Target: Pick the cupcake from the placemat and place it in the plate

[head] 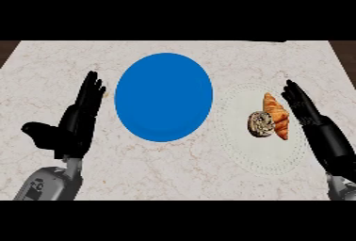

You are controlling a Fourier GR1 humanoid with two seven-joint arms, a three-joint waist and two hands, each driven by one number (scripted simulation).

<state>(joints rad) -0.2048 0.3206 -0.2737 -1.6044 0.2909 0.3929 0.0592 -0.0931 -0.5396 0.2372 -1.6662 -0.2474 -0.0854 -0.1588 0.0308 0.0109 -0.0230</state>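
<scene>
Cupcake [261, 124] on pale placemat [268, 155], right of blue plate [164, 96], touching croissant [277, 115]. Right hand [302, 104] just right of croissant, fingers straight (likely lining up grasp). Left hand [80, 117] left of plate, spread, resting.

No readable text, label, brand, number or sign anywhere on view. Blank blue face on the plate [163, 96], plain pale surface on the placemat [268, 155] apart from a dotted edge pattern, and nothing written on the marbled counter [208, 179]
</scene>
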